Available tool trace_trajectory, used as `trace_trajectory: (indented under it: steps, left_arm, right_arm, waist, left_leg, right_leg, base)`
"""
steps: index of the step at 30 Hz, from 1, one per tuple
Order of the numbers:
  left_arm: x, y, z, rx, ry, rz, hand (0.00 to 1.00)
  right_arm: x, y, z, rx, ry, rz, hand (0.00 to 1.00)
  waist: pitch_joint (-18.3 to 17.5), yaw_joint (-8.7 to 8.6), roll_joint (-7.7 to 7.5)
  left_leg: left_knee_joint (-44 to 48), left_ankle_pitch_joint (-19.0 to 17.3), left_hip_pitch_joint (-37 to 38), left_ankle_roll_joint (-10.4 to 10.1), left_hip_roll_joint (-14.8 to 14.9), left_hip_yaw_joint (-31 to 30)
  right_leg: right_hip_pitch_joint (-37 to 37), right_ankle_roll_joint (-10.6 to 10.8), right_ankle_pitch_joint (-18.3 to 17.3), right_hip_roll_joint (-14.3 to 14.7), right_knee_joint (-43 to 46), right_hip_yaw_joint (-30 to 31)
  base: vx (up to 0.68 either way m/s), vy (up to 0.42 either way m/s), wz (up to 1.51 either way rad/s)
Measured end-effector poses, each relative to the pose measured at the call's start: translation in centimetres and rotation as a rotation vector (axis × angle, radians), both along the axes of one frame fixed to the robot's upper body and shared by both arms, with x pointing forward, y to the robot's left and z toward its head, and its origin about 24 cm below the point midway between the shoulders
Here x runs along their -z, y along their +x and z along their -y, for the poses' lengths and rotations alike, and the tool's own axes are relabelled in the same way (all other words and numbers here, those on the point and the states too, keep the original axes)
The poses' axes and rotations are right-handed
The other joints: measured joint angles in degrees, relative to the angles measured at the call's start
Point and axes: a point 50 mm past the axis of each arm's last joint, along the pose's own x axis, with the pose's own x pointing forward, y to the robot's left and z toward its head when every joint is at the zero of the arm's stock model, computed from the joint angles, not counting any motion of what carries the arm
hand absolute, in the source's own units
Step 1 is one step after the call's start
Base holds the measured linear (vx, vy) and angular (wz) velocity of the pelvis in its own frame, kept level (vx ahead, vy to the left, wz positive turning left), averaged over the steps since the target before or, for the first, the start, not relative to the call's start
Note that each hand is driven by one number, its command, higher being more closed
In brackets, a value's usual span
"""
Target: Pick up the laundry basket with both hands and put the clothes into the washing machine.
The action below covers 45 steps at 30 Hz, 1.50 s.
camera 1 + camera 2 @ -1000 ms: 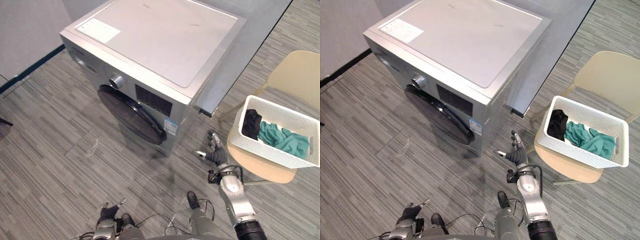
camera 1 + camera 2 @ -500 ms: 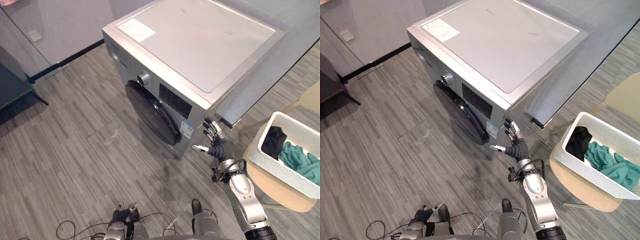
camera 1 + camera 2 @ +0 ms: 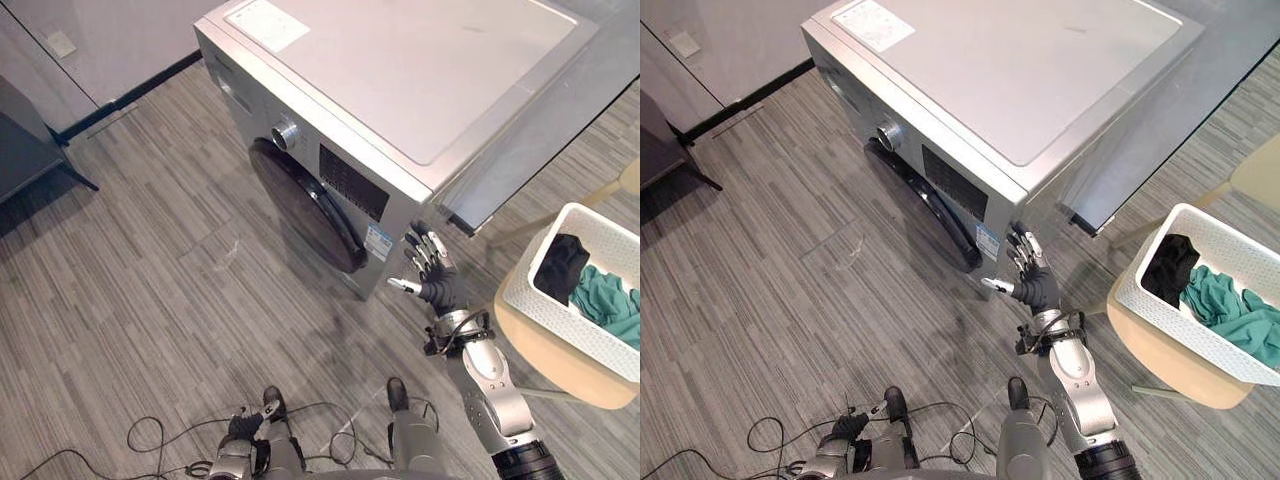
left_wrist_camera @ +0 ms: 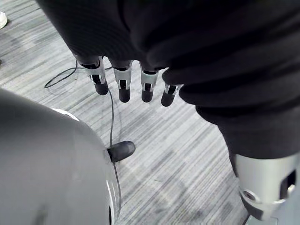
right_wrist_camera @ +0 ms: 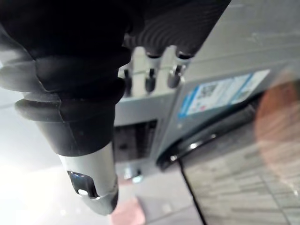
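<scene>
Laundry basket (image 3: 560, 316) sits on a beige chair (image 3: 545, 356), off to the right of the right hand (image 3: 432, 282), apart from it and untouched. Its long axis slants away rightward. Clothes (image 3: 606, 300) lie inside. The right hand is nearer, fingers splayed and empty, by the washing machine (image 3: 400, 90) corner. The door (image 3: 305, 215) is closed, likely an obstacle later. Left hand (image 4: 140, 42) hangs low, fingers relaxed, empty.

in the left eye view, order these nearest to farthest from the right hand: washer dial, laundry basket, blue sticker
1. blue sticker, on the washing machine front, just left of the right hand.
2. laundry basket, on the chair to the right.
3. washer dial, far up the front panel.
</scene>
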Motion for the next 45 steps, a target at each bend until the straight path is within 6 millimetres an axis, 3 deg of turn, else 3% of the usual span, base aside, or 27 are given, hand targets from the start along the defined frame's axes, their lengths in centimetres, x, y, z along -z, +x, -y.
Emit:
trace_trajectory:
  steps: [6, 9, 12, 14, 18, 23, 26, 30, 31, 35, 37, 45]
  left_arm:
    - [-0.3, 0.9, 0.6, 0.022, 0.005, 0.027, 0.00]
    - [-0.7, 1.8, 0.6, 0.023, 0.008, 0.060, 0.00]
    - [-0.7, 2.0, 0.6, 0.022, 0.010, 0.059, 0.00]
    - [-0.8, 2.0, 0.6, 0.023, 0.011, 0.059, 0.00]
    - [-0.8, 2.1, 0.6, 0.024, 0.012, 0.062, 0.00]
    - [-0.9, 2.3, 0.6, 0.026, 0.011, 0.071, 0.00]
    - [-1.0, 2.4, 0.6, 0.027, 0.012, 0.075, 0.00]
    - [-1.0, 2.6, 0.6, 0.028, 0.013, 0.078, 0.00]
    - [-1.1, 2.6, 0.6, 0.027, 0.015, 0.083, 0.00]
    - [-1.1, 2.5, 0.4, 0.025, 0.021, 0.082, 0.00]
    - [-1.0, 2.5, 0.4, 0.025, 0.021, 0.081, 0.00]
    - [-1.0, 2.4, 0.3, 0.020, 0.027, 0.077, 0.00]
  right_arm:
    - [2.0, 0.7, 0.3, 0.048, -0.011, -0.073, 0.00]
    - [5.5, 0.3, 0.0, 0.043, -0.079, -0.241, 0.00]
    - [9.9, -2.0, -0.5, 0.030, -0.167, -0.443, 0.00]
    - [11.1, -3.1, -0.5, 0.029, -0.201, -0.498, 0.00]
    - [12.9, -4.3, 0.1, 0.019, -0.267, -0.571, 0.00]
    - [12.9, -4.3, 0.2, 0.011, -0.315, -0.562, 0.00]
    - [12.1, -3.8, -0.4, -0.004, -0.301, -0.526, 0.00]
    - [8.3, -2.1, -1.9, -0.047, -0.255, -0.346, 0.00]
    - [6.2, -1.3, -2.4, -0.048, -0.238, -0.253, 0.00]
    - [1.7, 0.6, -3.1, -0.032, -0.158, -0.051, 0.00]
    - [0.3, 1.1, -3.3, -0.032, -0.115, 0.005, 0.00]
    - [-1.6, 2.1, -3.8, -0.034, -0.050, 0.068, 0.00]
  waist:
    - [0.87, 0.24, 0.17]
    - [2.47, 1.10, 0.38]
    - [3.42, 1.84, 0.62]
    - [3.54, 1.82, 0.43]
    - [3.56, 1.65, 0.39]
    - [3.60, 1.31, 0.29]
    - [3.84, 1.60, -0.09]
    - [4.17, 1.56, -0.89]
    - [4.12, 1.70, -1.18]
    - [4.02, 1.75, -1.69]
    - [4.01, 1.77, -1.71]
    - [4.10, 1.81, -2.03]
  left_leg:
    - [-1.14, 0.00, -0.76, 0.00, -1.37, -0.03]
    - [-1.45, -0.02, -1.16, -0.01, -2.02, -0.01]
    - [-2.36, -0.89, -1.46, -1.12, -2.57, 0.18]
    - [-2.36, -1.10, -1.46, -1.36, -2.93, 0.42]
    - [-2.36, -1.53, -0.93, -1.91, -3.20, 1.79]
    - [-2.37, -1.78, -0.53, -2.13, -3.20, 2.75]
    - [-2.38, -1.88, -0.33, -2.14, -3.20, 3.11]
    - [-2.37, -1.88, -0.29, -2.14, -3.20, 3.11]
    - [-2.37, -1.88, -0.28, -2.13, -3.20, 3.11]
    - [-2.37, -1.88, -0.15, -2.13, -3.20, 3.26]
    - [-2.37, -1.88, -0.11, -2.13, -3.20, 3.34]
    - [-2.38, -1.87, 0.04, -2.12, -3.19, 3.49]
  right_leg:
    - [0.14, 0.70, 2.35, -1.26, -3.13, 0.04]
    - [0.27, 0.70, 3.01, -1.72, -4.18, 0.50]
    - [0.20, 1.67, 3.65, -2.12, -5.14, 1.03]
    - [0.32, 2.02, 4.23, -2.32, -5.82, 2.08]
    - [0.10, 2.78, 4.81, -2.59, -6.50, 3.66]
    - [0.08, 2.93, 5.19, -2.56, -7.05, 4.55]
    - [0.18, 2.88, 5.75, -2.54, -7.65, 5.08]
    - [0.20, 2.90, 5.87, -2.55, -7.68, 5.19]
    - [0.20, 2.90, 5.89, -2.56, -7.67, 5.20]
    - [0.20, 2.92, 5.94, -2.55, -7.67, 5.45]
    - [0.20, 2.92, 5.95, -2.54, -7.68, 5.57]
    - [0.21, 2.89, 5.97, -2.51, -7.69, 6.24]
  base:
    - [-0.02, 0.029, 0.03]
    - [-0.03, 0.043, 0.07]
    - [0.00, 0.042, 0.08]
    - [0.03, 0.030, -0.08]
    - [0.03, 0.013, -0.16]
    - [0.03, -0.007, -0.11]
    - [0.03, -0.015, -0.09]
    - [0.00, 0.000, 0.00]
    - [0.00, 0.000, 0.00]
    - [0.00, 0.000, 0.00]
    - [0.00, 0.000, 0.00]
    - [0.00, 0.000, 0.00]
